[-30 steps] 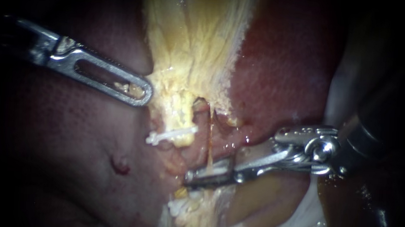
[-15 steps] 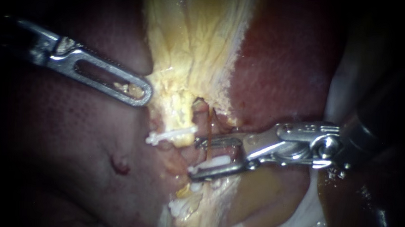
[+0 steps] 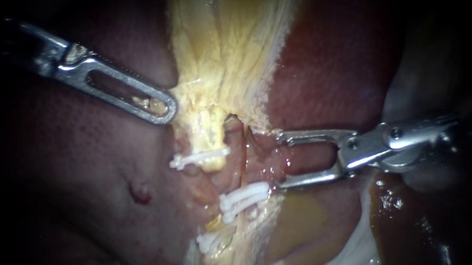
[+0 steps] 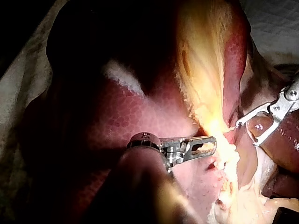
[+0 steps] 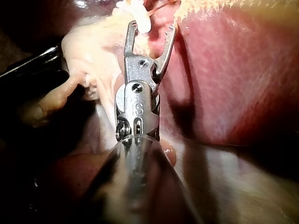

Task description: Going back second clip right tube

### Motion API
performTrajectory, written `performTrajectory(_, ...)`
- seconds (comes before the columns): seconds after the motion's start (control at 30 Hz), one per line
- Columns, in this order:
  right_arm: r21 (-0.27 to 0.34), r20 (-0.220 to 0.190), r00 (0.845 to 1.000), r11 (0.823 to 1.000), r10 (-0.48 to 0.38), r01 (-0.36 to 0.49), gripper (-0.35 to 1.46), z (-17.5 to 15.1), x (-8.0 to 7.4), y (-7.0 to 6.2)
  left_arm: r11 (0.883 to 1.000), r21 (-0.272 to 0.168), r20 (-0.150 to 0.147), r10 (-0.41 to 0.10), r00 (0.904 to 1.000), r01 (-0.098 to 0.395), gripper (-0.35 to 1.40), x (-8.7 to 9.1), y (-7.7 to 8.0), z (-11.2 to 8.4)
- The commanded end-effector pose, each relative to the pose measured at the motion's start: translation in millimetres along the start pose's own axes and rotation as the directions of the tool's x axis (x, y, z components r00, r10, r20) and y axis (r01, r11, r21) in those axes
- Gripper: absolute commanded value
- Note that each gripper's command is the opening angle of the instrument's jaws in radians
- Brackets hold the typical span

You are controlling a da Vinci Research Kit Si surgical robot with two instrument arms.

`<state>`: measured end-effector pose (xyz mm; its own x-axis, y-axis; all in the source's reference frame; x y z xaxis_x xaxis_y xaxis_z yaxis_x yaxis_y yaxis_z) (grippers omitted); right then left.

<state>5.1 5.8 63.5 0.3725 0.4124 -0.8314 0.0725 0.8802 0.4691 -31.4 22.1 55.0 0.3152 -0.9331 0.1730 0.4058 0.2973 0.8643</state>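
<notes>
Clip point(image 3: 243, 196) location: a white clip seated across the right tube point(image 3: 238, 157), at about 6 o'clock from the centre of the endoscope view. Another white clip point(image 3: 199, 157) lies at its 10 o'clock.

Tool state:
- Right instrument point(image 3: 278, 160): jaws spread and empty, at 2 o'clock of the clip. The lower jaw tip is just beside the clip's end; I cannot tell whether they touch.
- Left instrument point(image 3: 159, 106): jaws closed on the yellow tissue point(image 3: 224, 56), at 10 o'clock, well apart from the clip.

Handling, as I judge it:
- The clip is small, light and stiff. I would not take hold of it; a knock from the open jaws could twist it on the tube.
- The tube looks soft, wet, thin and easy to tear. If a hold is needed, I would take the yellow tissue away from the clipped stretch, not the tube itself.
- The liver point(image 3: 325, 72) at 1 o'clock is soft; keep jaw tips off it.
</notes>
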Motion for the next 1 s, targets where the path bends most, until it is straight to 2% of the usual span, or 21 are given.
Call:
performTrajectory(0.03,-0.002,0.001,1.000,1.000,-0.003,0.003,0.50,-0.3,0.2,0.0,1.000,0.001,0.000,0.000,1.0000,0.000,-0.35,0.0,0.1,0.0)
performTrajectory(0.33,-0.001,0.004,1.000,1.000,-0.023,0.023,0.50,-1.2,0.7,-0.3,1.000,-0.007,0.005,0.005,1.0000,-0.005,-0.35,0.6,0.9,1.4)
performTrajectory(0.77,0.000,0.004,1.000,1.000,-0.023,0.023,0.50,-1.3,0.8,-0.5,1.000,-0.004,0.000,0.015,0.9999,-0.015,-0.35,0.9,2.9,8.0)
performTrajectory(1.0,0.000,0.004,1.000,1.000,-0.029,0.029,0.50,-1.3,1.0,-0.7,1.000,-0.016,-0.016,0.022,0.9996,-0.022,-0.35,1.2,5.1,9.0)
